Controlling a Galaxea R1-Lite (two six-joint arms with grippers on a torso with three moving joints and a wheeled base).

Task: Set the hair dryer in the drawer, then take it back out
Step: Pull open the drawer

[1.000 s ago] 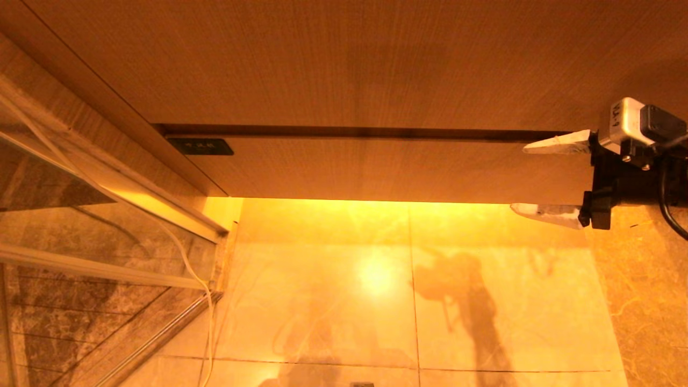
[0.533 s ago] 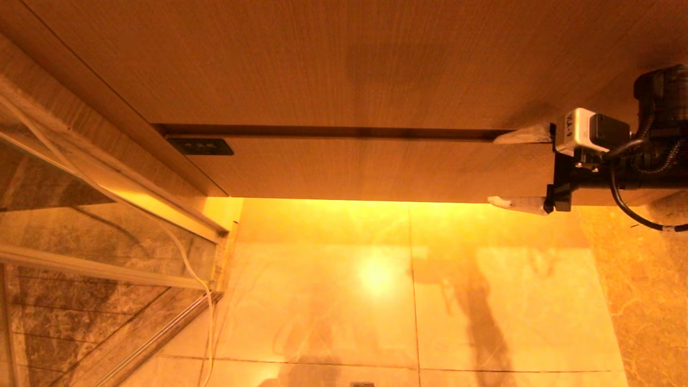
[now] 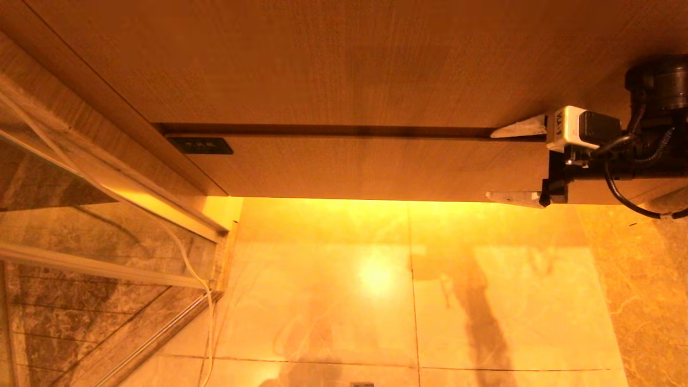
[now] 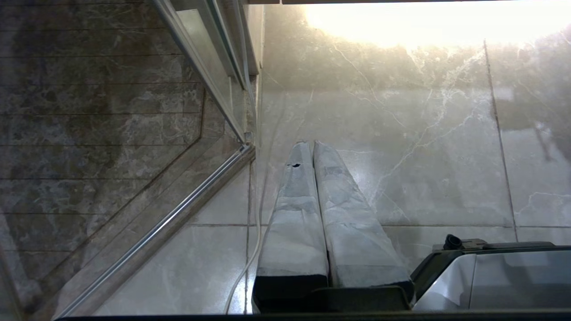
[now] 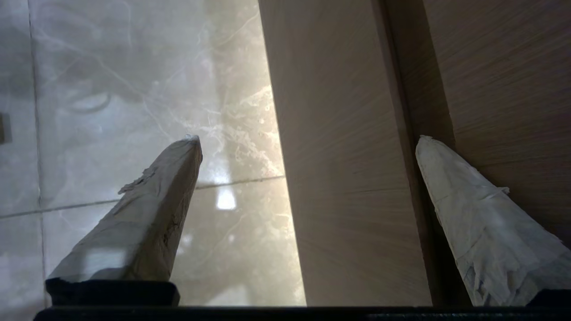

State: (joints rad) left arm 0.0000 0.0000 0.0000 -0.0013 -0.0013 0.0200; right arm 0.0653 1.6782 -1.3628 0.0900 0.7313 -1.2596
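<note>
The right gripper (image 3: 505,164), fingers wide, straddles the closed light-wood drawer's flat front (image 3: 376,166); a shallow bite could slip when pulling.

Glossy marble tile floor (image 3: 333,301) w/ thin white cord (image 3: 207,301) along glass-partition edge

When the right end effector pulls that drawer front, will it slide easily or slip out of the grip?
The drawer front is flat wood with no handle in view, so a pinch may slip. The open right end effector straddles its top and bottom edges; hooking the top gap is probably safer. It is wide, so pulling near its right end could rack it slightly.
</note>
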